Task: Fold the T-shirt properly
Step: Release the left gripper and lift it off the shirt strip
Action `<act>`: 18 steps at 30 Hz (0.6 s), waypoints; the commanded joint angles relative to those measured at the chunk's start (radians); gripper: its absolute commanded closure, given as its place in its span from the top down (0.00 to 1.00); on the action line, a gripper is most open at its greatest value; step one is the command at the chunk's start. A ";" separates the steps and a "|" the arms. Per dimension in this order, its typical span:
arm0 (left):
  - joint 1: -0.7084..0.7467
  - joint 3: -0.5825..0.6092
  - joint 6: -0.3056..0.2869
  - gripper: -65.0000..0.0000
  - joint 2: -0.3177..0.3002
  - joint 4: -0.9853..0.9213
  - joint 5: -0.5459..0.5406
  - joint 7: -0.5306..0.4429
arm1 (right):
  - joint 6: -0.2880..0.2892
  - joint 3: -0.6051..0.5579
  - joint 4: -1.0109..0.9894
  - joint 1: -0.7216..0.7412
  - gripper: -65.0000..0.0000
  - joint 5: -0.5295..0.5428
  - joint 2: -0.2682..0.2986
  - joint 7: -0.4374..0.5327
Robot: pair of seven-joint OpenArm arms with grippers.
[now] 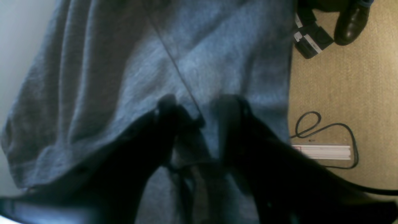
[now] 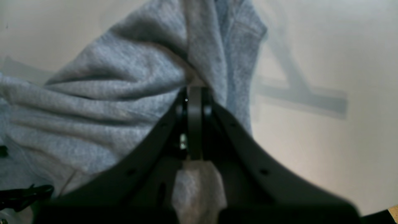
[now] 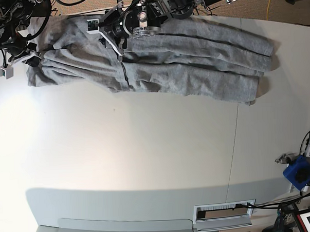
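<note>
The left gripper point(image 1: 194, 124) is so dark and blurry in its wrist view that you cannot tell if its black fingers point(image 1: 231, 124) pinch the T-shirt point(image 1: 161, 62). At 12 o'clock in the base view, the left arm is cut off by the edge. A black shoe point(image 1: 353, 21) at 1 o'clock in the left wrist view is cut off too.

T-shirt point(image 3: 158, 69): no lettering shows on the grey cloth
White labels on black box point(image 1: 311, 42): too blurred to read
</note>
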 commanded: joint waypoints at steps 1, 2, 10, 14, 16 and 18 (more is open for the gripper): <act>-0.002 0.006 0.010 0.31 0.012 0.015 0.011 -0.014 | 0.002 0.005 0.015 0.003 0.00 0.014 0.017 0.014; -0.005 0.006 0.010 0.31 0.012 0.015 0.011 -0.013 | 0.002 0.005 0.015 0.003 0.00 0.014 0.017 0.015; -0.004 0.006 0.005 0.31 0.012 0.018 -0.016 0.042 | 0.002 0.005 0.015 0.003 0.00 0.014 0.017 0.014; -0.004 0.006 -0.039 0.31 0.014 0.019 -0.058 0.046 | 0.003 0.005 0.015 0.003 0.00 0.014 0.017 0.014; -0.005 0.006 -0.039 0.31 0.014 0.028 -0.058 0.040 | 0.002 0.005 0.015 0.003 0.00 0.014 0.017 0.014; -0.007 0.006 -0.039 0.31 0.014 0.044 -0.058 0.039 | 0.002 0.005 0.015 0.003 0.00 0.014 0.017 0.014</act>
